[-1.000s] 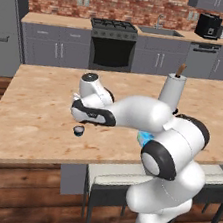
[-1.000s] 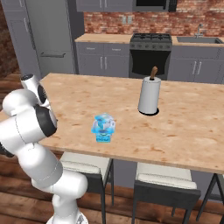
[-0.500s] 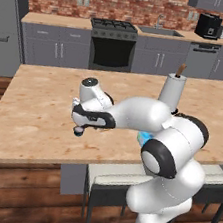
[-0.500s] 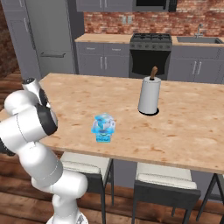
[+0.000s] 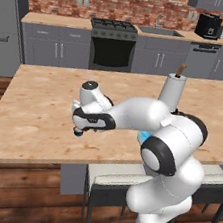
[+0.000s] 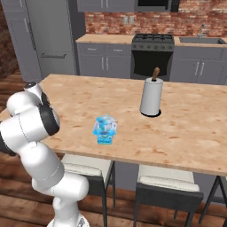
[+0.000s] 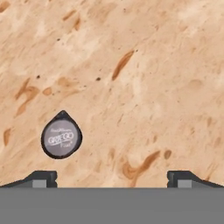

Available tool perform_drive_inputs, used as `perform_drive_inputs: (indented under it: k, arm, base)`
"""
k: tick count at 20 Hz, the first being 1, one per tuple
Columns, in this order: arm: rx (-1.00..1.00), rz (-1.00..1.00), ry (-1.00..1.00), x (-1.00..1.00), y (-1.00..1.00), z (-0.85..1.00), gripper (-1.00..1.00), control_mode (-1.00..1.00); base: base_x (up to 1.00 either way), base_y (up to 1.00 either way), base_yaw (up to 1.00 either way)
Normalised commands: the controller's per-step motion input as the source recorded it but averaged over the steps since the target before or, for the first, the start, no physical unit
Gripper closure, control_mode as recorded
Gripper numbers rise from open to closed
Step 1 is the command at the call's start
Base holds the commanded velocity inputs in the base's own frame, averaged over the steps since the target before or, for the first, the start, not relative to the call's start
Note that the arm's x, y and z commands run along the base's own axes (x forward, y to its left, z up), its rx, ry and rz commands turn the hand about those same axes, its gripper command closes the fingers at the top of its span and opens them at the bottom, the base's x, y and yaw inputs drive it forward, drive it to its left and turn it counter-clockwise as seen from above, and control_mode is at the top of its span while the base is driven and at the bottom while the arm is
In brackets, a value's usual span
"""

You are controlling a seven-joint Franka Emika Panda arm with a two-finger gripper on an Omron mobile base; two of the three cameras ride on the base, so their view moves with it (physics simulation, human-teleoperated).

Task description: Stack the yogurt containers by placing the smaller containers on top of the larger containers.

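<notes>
1. The dark cup (image 7: 61, 138) sits on the bench (image 7: 144, 65), seen from straight above in my hand view: a small round dark body with one pointed corner and a greyish lid bearing faint lettering. The lid covers it, so I cannot tell what is inside.
2. In that hand view the cup lies just above my left fingertip (image 7: 41, 178), off to the left side of the gap rather than centred in it.
3. My claw (image 5: 80, 129) hangs low over the bench, pointing down, its fingers spread wide apart with nothing between them.
4. In the left base view a small dark shape under the claw meets the wood; I cannot tell fingertip from cup there.
5. The blue cup (image 6: 105, 125) is stacked on the tub (image 6: 104, 139) near the front edge of the bench, in the right base view. The cup is translucent light blue; its contents are too blurred to read.
6. From the left base view, a sliver of that blue stack (image 5: 143, 136) peeks out behind my arm, well apart from the claw.
7. A white paper roll (image 6: 150, 97) stands upright on a dark base farther back on the bench, well apart from the stack.
8. Behind the bench stand grey cabinets, a black stove (image 6: 152, 56) and a brick wall.
</notes>
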Motion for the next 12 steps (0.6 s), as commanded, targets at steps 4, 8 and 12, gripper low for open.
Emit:
perform_drive_inputs:
  k: [4, 8, 12]
  arm:
    - [0.0, 0.0, 0.0, 0.07, 0.0, -0.13, -1.0, -1.0]
    - [0.0, 0.0, 0.0, 0.09, 0.01, -0.09, -1.0, -1.0]
    - [0.01, 0.0, 0.0, 0.08, 0.04, -0.09, -1.0, -1.0]
  base:
    - [0.0, 0.0, 0.0]
    - [0.0, 0.0, 0.0]
    - [0.0, 0.0, 0.0]
